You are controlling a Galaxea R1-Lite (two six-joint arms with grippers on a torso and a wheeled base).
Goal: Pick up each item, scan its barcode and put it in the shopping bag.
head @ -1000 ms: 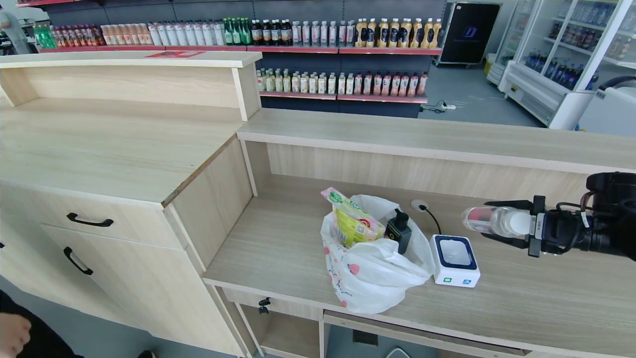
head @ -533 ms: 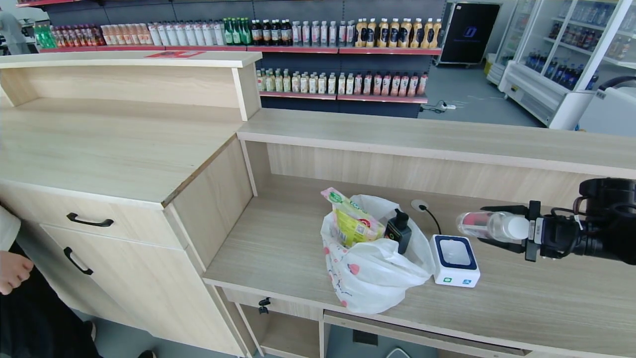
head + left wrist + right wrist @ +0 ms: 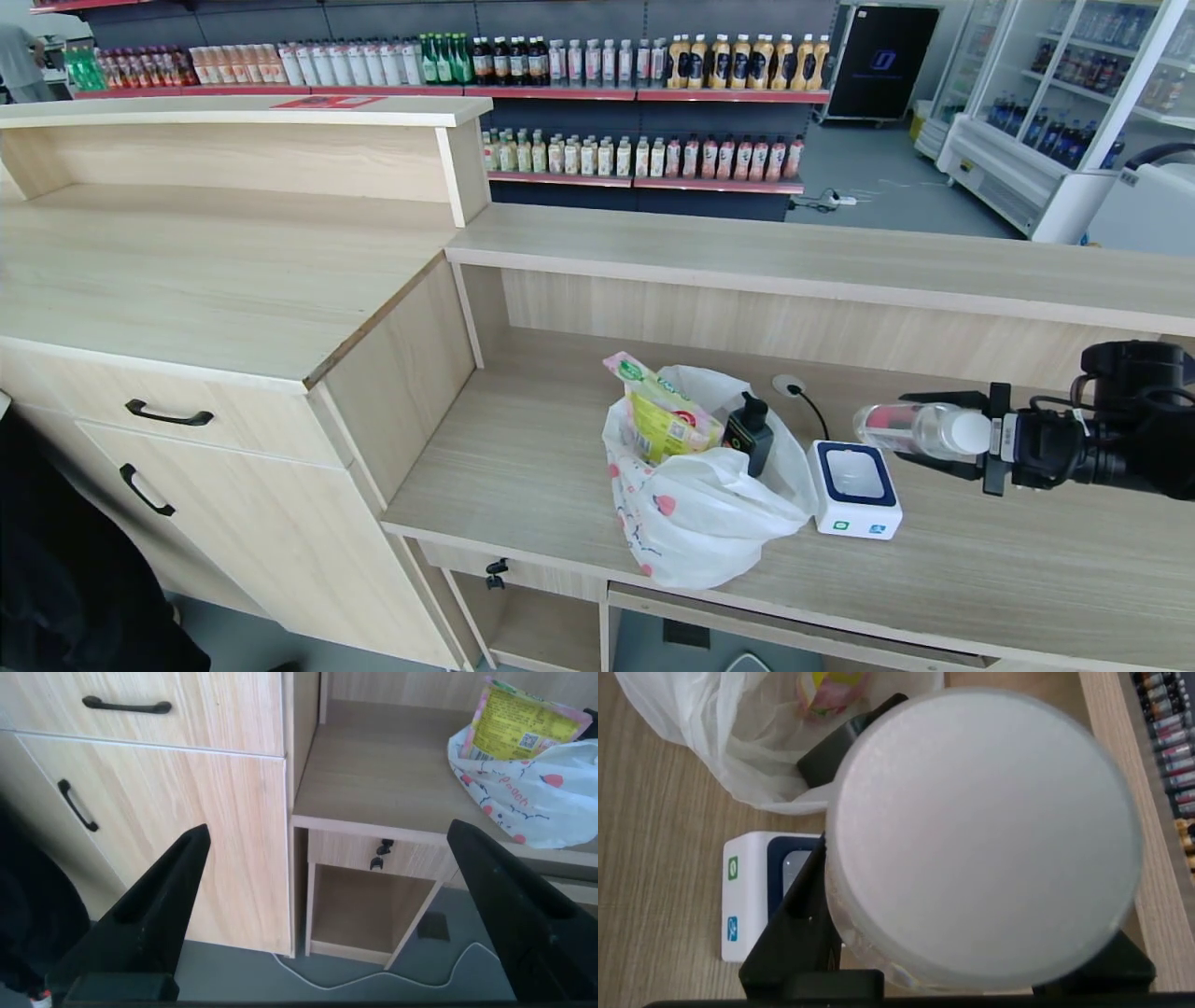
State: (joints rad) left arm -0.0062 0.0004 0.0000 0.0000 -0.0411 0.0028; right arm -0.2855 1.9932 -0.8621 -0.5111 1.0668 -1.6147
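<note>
A pale wood counter (image 3: 1027, 579) with black-handled drawers (image 3: 233, 425) stands before a grey floor (image 3: 878, 182), shelves (image 3: 560, 92) of bottled drinks, and what look like glass-door coolers (image 3: 1074, 93).

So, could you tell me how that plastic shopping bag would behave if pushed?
Probably floppy: the shopping bag is thin, crumpled film sagging around a snack pouch and pump bottle. It would likely deform or slide on the smooth wooden counter.

The bag (image 3: 695, 523) hides the lower parts of the pouch (image 3: 665, 420) and the pump bottle (image 3: 752, 439) inside it.
</note>
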